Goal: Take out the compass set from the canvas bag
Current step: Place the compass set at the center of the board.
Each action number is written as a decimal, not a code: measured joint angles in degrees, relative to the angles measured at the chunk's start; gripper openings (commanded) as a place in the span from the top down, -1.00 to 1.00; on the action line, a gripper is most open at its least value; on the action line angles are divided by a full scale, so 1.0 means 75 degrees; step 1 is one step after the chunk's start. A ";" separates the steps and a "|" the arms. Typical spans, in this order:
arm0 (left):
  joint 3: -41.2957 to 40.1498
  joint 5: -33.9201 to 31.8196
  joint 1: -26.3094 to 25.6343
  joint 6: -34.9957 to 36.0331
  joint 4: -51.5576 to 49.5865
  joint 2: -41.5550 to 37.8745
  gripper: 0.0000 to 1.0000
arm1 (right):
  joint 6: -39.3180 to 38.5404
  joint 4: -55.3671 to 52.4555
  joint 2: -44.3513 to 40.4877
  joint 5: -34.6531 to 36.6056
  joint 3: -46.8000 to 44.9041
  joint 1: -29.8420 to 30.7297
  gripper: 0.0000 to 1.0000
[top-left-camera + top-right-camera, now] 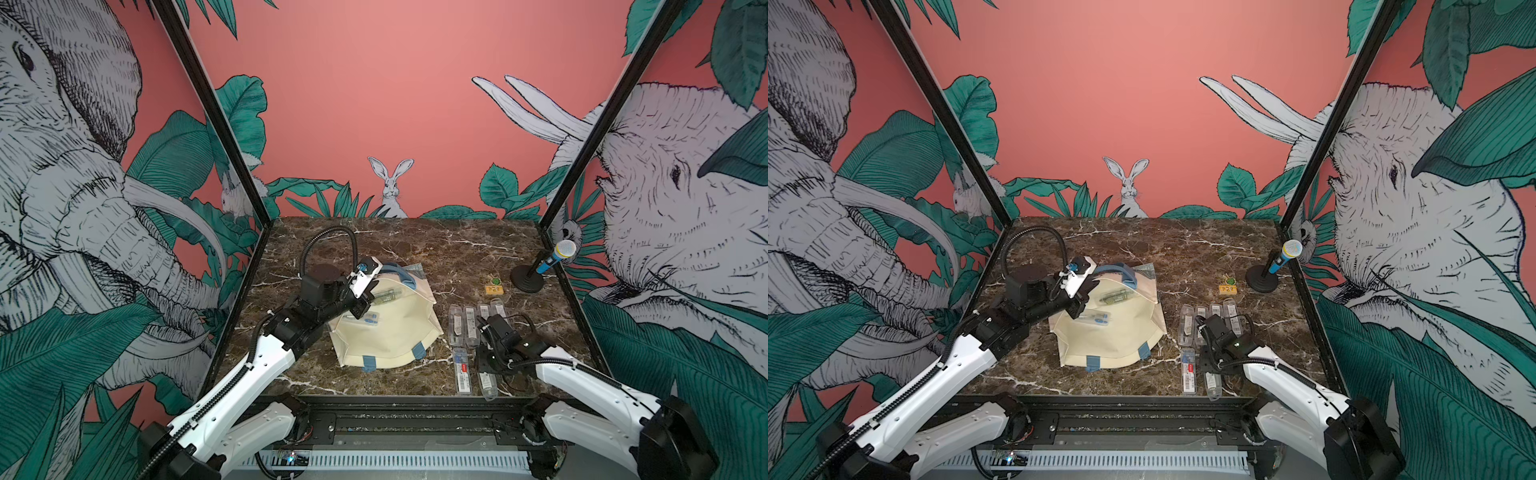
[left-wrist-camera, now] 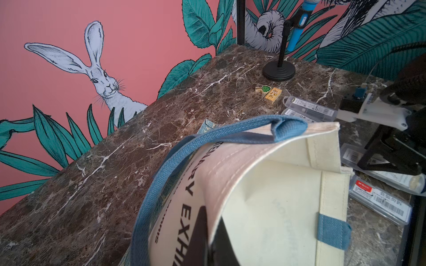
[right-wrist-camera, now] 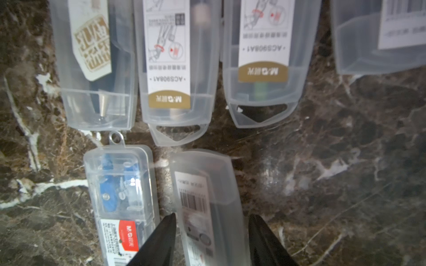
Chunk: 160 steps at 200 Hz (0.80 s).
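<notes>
The cream canvas bag (image 1: 390, 336) (image 1: 1113, 340) lies on the marble table with its mouth held up and open. My left gripper (image 1: 361, 305) (image 1: 1077, 305) (image 2: 211, 237) is shut on the bag's rim beside the blue handle (image 2: 207, 135). Two clear-cased compass sets (image 1: 384, 296) (image 1: 361, 319) show inside the bag. My right gripper (image 1: 485, 365) (image 1: 1209, 365) (image 3: 212, 216) is open and low over the table to the bag's right. Its jaws straddle a clear compass set case (image 3: 202, 195) that lies flat there, with a gap on one side.
Several more clear cases (image 1: 469, 324) (image 3: 175, 69) lie in rows right of the bag, one with a blue compass (image 3: 115, 191). A microphone on a black stand (image 1: 555, 257) and small wooden blocks (image 1: 494, 287) stand at the back right. The table's front edge is close in front of the cases.
</notes>
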 measured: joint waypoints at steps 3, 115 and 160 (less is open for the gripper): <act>0.0000 0.0000 0.0000 0.0000 0.0000 0.0000 1.00 | 0.0003 -0.0017 -0.0006 0.0003 0.0000 -0.0003 -0.12; 0.0000 0.0073 0.0000 0.0000 -0.0003 0.0000 1.00 | 0.0396 -0.0542 -0.0210 -0.0096 0.0000 -0.0012 -0.35; 0.0000 0.0093 0.0000 -0.0003 -0.0003 0.0000 1.00 | 0.0676 -0.0379 0.0105 -0.0152 0.0000 -0.0006 -0.28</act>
